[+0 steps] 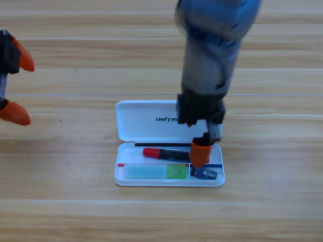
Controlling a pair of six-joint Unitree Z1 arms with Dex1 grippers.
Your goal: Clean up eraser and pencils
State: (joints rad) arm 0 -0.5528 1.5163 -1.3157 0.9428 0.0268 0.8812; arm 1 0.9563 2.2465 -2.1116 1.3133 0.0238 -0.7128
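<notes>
Down in the open white case (151, 118), whose lid lies flat toward the picture's top and whose tray sits nearer the bottom edge, all the task's things are gathered; they are several pencils and one eraser. One is the red-ended pencil (164, 154), lying along the upper part of the tray with its long axis running left to right, tilted very slightly, its red cap pointing left and its black barrel running right until it passes under the right pincer (200, 153); another is the green-and-white pencil (155, 171), thicker and translucent, lying level along the tray's lower edge, its paler end to the left and its green end to the right. The eraser (204, 174), a small dark block, lies in the tray's lower right corner, just beside the green end, its longer side roughly left to right with a slight tilt.

That right pincer points straight down into the tray's right end, its orange tip over the red-ended pencil's right end and just above the eraser; how far it is open, and whether it grips anything, I cannot tell. At the picture's left edge the left pincer (14, 85) waits over the wooden desk (272, 151), well apart from the case, its two orange jaws spread wide and holding nothing.
</notes>
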